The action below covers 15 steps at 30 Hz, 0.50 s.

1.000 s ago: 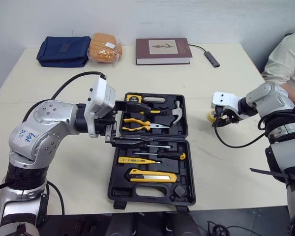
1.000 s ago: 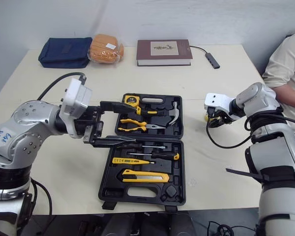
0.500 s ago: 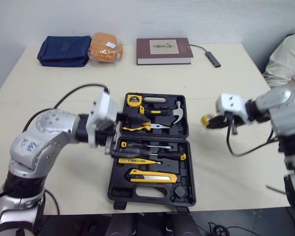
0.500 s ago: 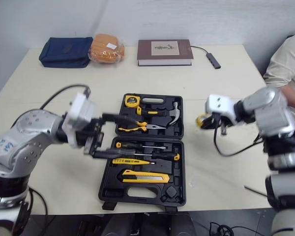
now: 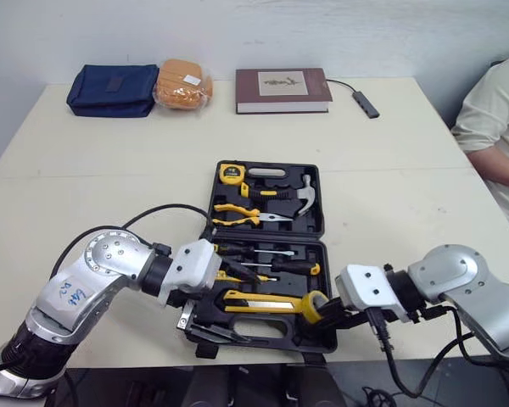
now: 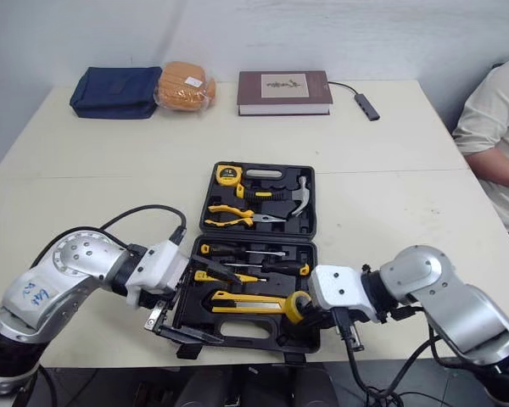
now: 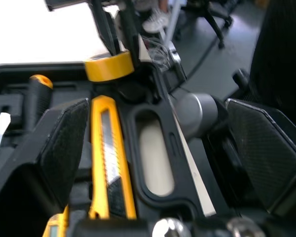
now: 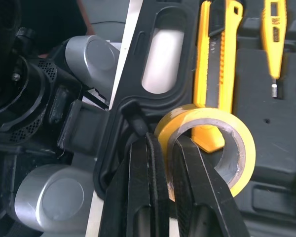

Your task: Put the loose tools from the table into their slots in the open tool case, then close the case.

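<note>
Open tool case lies flat at mid worktop, toward the near edge, hinge running left to right. Its near rim is at the worktop's edge.

Far half of the case: tape measure in the far left corner, hammer on the right, pliers below them. All are seated.

Near half: two screwdrivers along the hinge side, a yellow tester partly covered by a black finger, and a yellow knife in the long slot nearest the rim.

Left gripper is at the case's near left corner with its jaws wide apart. One finger reaches over the tester slot and the other sits out past the near rim, so the rim lies between them. It grips nothing. I cannot tell whether it touches the case.

Right gripper comes in low from the right, at the case's near right corner. Its fingers are pinched together on the wall of a yellow tape roll, one inside the ring and one outside. The roll stands tilted over the near right part of the near half, just past the knife's right end. I cannot tell whether it is seated in a slot.

Far edge of the worktop, left to right: blue pouch, orange packet, book, and a small dark adapter on a cable.

A person's sleeve shows at the far right.
</note>
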Each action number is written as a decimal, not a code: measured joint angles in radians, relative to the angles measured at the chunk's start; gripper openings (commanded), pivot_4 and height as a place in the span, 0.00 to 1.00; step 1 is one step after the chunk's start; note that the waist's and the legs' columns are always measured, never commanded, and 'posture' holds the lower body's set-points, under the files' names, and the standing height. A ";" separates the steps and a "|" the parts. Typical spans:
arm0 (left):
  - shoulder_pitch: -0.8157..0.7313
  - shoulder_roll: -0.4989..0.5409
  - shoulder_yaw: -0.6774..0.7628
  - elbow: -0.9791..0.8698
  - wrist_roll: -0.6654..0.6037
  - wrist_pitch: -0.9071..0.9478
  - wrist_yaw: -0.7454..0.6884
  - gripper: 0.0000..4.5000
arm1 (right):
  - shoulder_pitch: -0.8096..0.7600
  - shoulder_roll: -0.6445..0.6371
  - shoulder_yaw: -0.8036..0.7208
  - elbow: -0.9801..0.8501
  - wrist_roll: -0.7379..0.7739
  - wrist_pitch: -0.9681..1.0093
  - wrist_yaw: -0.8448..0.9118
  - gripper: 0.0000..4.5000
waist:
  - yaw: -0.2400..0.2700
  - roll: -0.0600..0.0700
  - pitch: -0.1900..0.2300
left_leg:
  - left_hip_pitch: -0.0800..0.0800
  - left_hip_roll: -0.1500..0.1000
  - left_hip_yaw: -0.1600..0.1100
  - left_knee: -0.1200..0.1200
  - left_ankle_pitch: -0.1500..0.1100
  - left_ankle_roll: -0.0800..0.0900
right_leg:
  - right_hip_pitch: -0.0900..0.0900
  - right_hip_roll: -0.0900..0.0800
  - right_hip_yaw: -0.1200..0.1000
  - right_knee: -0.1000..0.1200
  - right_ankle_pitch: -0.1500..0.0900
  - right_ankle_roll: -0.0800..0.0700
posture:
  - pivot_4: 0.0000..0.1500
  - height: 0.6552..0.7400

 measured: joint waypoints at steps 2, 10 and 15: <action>0.000 -0.001 -0.003 0.000 0.005 -0.006 0.001 1.00 | 0.022 -0.001 0.008 -0.008 0.000 0.000 -0.015 0.00 | 0.003 0.000 0.000 | 0.000 0.000 0.000 0.000 0.000 0.000 | 0.000 0.000 0.000 0.000 0.000 0.000 | 1.00 1.00; -0.001 0.001 -0.004 -0.001 0.005 -0.005 0.001 1.00 | 0.073 -0.006 0.039 -0.042 -0.011 -0.009 -0.062 0.00 | 0.002 0.000 0.000 | 0.000 0.000 0.000 0.000 0.000 0.001 | 0.000 0.000 0.000 0.000 0.000 0.000 | 1.00 1.00; -0.010 0.003 -0.003 -0.001 0.004 0.011 0.001 1.00 | 0.123 -0.036 0.032 -0.065 -0.013 -0.033 -0.070 0.00 | 0.001 -0.001 -0.001 | 0.000 0.001 -0.001 0.000 0.000 0.001 | 0.000 0.000 -0.001 0.000 0.000 -0.001 | 1.00 1.00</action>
